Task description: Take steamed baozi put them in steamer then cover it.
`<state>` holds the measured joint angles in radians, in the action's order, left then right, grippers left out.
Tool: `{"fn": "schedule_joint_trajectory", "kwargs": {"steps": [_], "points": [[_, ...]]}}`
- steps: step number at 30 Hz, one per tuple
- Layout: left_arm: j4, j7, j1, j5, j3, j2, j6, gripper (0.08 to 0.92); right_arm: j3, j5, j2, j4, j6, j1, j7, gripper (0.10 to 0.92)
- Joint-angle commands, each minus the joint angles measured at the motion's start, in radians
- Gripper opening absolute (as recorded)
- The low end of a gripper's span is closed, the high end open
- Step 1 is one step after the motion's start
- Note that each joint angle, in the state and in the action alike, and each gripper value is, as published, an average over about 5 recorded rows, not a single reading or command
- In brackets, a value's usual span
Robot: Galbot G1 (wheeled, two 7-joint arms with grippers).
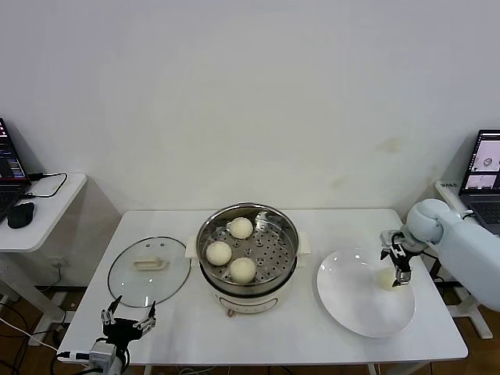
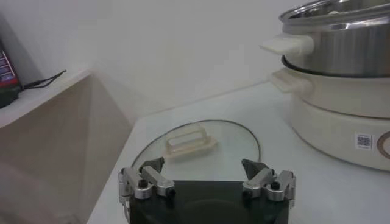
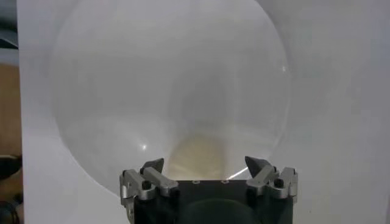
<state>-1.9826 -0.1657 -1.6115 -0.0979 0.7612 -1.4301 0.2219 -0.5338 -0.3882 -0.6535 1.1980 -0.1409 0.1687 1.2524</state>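
Hovering open-jawed over the last bun (image 1: 386,278) on the plate (image 1: 351,312), the right gripper (image 1: 397,264) could pinch off-centre, judging by the head view, and squash or roll it away. Three buns (image 1: 219,253) already sit in the steamer (image 1: 247,247). The left gripper (image 2: 207,180), also open, waits near the lid (image 2: 198,149) on the table (image 1: 180,336). Only the right wrist view shows the bun (image 3: 198,157) sitting between the jaws.

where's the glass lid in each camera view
Head view: the glass lid lies flat on the table, left of the steamer.
Left wrist view: the lid lies just beyond the open left pincer.
Right wrist view: not in it.
Shared landmark: the steamer, in the head and left wrist views.
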Motion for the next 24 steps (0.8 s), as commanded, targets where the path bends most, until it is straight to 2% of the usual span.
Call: {"fn": "schedule_joint_trajectory", "kwargs": {"steps": [1,24], "points": [[0.004,-0.001,0.000,-0.003,-0.001,0.000,0.000,0.823,0.015,-0.047,-0.018,-0.026,0.011,0.030,-0.037,0.823],[0.003,0.000,-0.005,-0.010,-0.005,-0.006,0.000,0.823,0.085,-0.069,-0.034,-0.064,0.014,0.097,-0.048,0.823]]}}
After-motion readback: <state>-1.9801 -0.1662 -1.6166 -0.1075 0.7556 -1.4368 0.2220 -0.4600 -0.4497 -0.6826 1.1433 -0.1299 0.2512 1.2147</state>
